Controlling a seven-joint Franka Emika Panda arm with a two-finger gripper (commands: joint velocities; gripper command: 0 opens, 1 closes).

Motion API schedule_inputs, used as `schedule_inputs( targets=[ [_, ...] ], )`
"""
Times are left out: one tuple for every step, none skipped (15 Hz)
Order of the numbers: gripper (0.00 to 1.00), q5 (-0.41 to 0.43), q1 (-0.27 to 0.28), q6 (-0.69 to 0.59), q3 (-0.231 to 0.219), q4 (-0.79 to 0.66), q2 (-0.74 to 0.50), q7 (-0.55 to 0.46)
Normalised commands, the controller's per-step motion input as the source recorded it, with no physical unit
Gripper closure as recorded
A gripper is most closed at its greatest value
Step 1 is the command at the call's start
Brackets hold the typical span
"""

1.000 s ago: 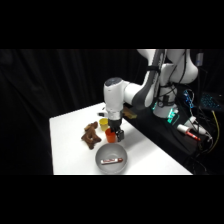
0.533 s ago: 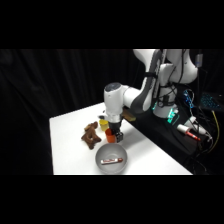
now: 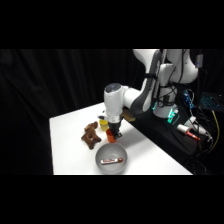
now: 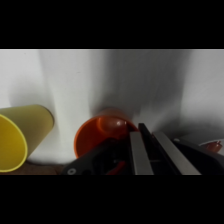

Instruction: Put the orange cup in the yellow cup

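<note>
The orange cup [image 3: 110,135] stands upright on the white table, open end up, just right of the plush toy. In the wrist view the orange cup [image 4: 102,134] sits at centre, with its right rim under my gripper [image 4: 145,145]. My gripper [image 3: 114,131] hangs straight down over this cup, right at its rim. The yellow cup [image 3: 102,122] stands just behind the orange one. In the wrist view the yellow cup [image 4: 20,140] shows at the left edge, apart from the orange cup.
A brown plush toy [image 3: 90,135] lies left of the cups. A grey round bowl [image 3: 111,159] with a small red item inside stands in front, near the table's front edge. Dark equipment with cables fills the right side beside the table [image 3: 67,140].
My gripper has come down a little onto the orange cup. The cups, the toy and the bowl have stayed in place.
</note>
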Motion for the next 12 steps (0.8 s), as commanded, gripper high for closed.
schedule_inputs(
  targets=[
    [1.0,-0.27,0.157,-0.09,-0.174,0.01,-0.17,0.25],
    [1.0,-0.245,0.125,-0.16,-0.154,0.0,-0.26,0.21],
    [0.98,-0.205,0.089,-0.22,-0.124,-0.01,-0.32,0.16],
    [0.98,-0.194,0.074,-0.31,-0.116,-0.01,-0.38,0.16],
    [0.98,-0.157,0.034,-0.36,-0.074,-0.01,-0.42,0.11],
    [0.98,-0.124,-0.01,-0.4,-0.034,0.0,-0.44,0.07],
    [0.98,-0.117,-0.039,-0.41,-0.008,0.02,-0.42,0.06],
    [0.98,-0.135,-0.057,-0.39,0.008,0.03,-0.39,0.07],
    [0.98,-0.151,-0.077,-0.36,0.021,0.03,-0.36,0.07],
    [0.98,-0.154,-0.097,-0.33,0.035,0.04,-0.32,0.07],
    [0.98,-0.149,-0.123,-0.32,0.041,0.06,-0.28,0.04],
    [0.98,-0.148,-0.137,-0.3,0.045,0.06,-0.25,0.04]
  ],
)
